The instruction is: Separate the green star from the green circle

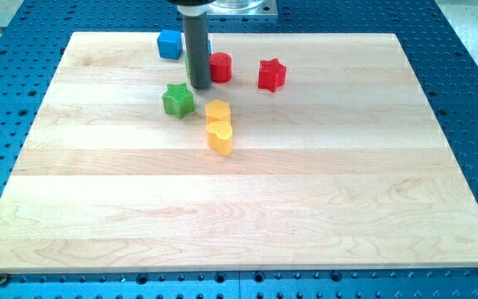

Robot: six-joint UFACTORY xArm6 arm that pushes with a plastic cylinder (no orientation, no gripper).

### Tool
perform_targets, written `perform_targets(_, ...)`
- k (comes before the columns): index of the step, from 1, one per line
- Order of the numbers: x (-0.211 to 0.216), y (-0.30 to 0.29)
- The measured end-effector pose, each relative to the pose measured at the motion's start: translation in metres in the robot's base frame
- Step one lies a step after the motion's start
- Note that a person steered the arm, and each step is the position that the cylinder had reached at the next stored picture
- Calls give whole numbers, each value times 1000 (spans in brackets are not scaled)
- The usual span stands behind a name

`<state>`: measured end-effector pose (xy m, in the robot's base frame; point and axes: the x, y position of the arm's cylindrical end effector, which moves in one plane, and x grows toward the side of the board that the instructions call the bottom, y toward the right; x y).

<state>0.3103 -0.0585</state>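
The dark rod's tip (198,85) sits just right of the green star block (178,100) on the wooden board (305,208); no fingers here. The green circle hides behind the rod, barely visible.

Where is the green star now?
The green star sits in the view's upper left, just lower-left of my tip, with the yellow blocks to its right.

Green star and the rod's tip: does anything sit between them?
No. In the camera view only bare board separates the green star from my tip, just to its upper right.
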Motion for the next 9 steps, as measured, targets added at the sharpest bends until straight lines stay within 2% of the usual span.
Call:
perform_targets(1, 11, -55)
perform_targets(3, -70, -109)
perform_targets(4, -80, -84)
perform_targets(5, -64, -12)
perform_targets(6, -62, -38)
perform_targets(7, -21, -59)
perform_targets(8, -6, -35)
perform_targets(9, -27, 8)
